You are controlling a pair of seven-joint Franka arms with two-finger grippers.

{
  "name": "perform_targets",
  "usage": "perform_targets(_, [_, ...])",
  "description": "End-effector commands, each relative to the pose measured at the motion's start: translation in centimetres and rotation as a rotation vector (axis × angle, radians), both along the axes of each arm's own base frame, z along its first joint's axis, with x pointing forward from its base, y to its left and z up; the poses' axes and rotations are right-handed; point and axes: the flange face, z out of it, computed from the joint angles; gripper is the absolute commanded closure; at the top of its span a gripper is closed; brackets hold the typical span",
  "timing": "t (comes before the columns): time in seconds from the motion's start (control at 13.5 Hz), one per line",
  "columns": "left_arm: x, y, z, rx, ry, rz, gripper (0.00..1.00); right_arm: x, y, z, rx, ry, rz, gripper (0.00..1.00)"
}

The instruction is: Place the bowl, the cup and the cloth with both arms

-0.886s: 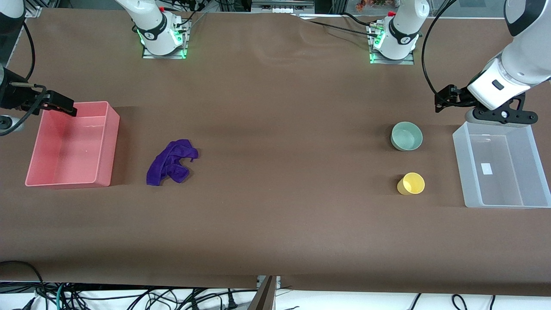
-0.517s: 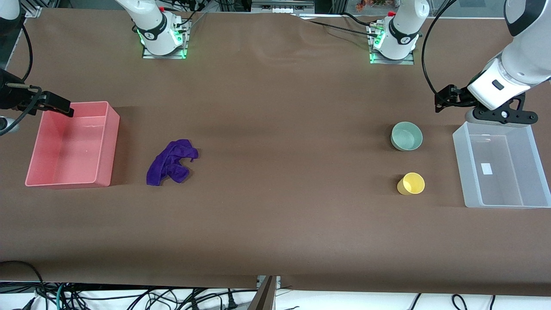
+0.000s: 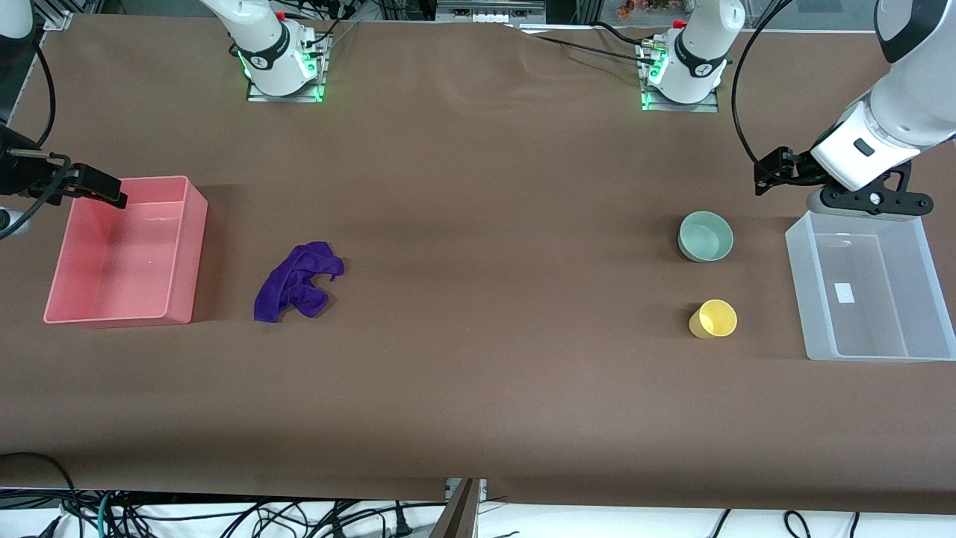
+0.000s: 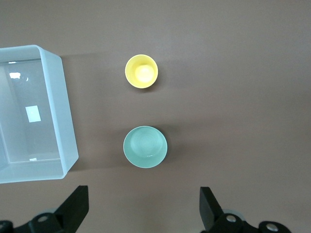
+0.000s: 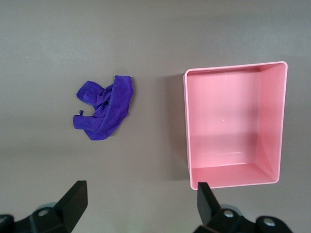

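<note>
A: Starting with the grippers: where are they sitting?

B: The left gripper (image 4: pixel 141 213) is hanging in the air over the worktop (image 3: pixel 478 224) just off the clear bin's (image 3: pixel 923 232) edge nearest the robot bases. Its fingers (image 4: pixel 75 206) are standing wide apart and holding nothing. The right gripper (image 5: pixel 138 208) is hovering at the pink bin's (image 3: pixel 196 246) corner at the right arm's end, and its fingers (image 5: pixel 75 201) are likewise spread wide and empty.

A: And where is the bowl lying?

B: The bowl (image 3: pixel 705 236) is sitting upright on the worktop toward the left arm's end, beside the clear bin but not touching it. The cup (image 3: pixel 714 319) is standing upright too, nearer to the front camera than the bowl and apart from it.

A: Is anything resting in either bin?

B: I am seeing only a small white label (image 3: pixel 845 294) on the clear bin's floor.

A: What about the cloth?

B: The cloth (image 3: pixel 296 282) is lying rumpled on the worktop toward the right arm's end, beside the pink bin with a bare strip of brown worktop showing between them, well apart from the bowl and cup.
</note>
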Motion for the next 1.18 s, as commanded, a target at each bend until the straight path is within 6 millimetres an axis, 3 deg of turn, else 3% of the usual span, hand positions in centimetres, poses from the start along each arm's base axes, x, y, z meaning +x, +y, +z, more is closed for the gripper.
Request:
perform_targets(0.0, [0.3, 0.1, 0.5, -0.001, 0.006, -0.019, 0.00, 0.2, 0.1, 0.7, -0.007, -0.002, 0.019, 0.00])
perform_targets(0.59, [1.1, 0.4, -1.2, 0.006, 0.028, -0.017, 0.00, 0.3, 0.1, 0.7, -0.008, -0.006, 0.020, 0.00])
perform_targets(0.74, [1.7, 1.1, -2.9, 0.006, 0.058, -0.005, 0.00, 0.3, 0.1, 0.7, -0.005, -0.006, 0.019, 0.00])
perform_targets(0.96, [3.5, 2.5, -8.3, 0.017, 0.140, 0.008, 0.00, 0.3, 0.4, 0.7, -0.001, -0.007, 0.014, 0.00])
perform_targets(1.11, [4.3, 2.7, -10.6, 0.015, 0.124, 0.008, 0.00, 0.5, 0.4, 0.2, -0.002, 0.001, 0.019, 0.00])
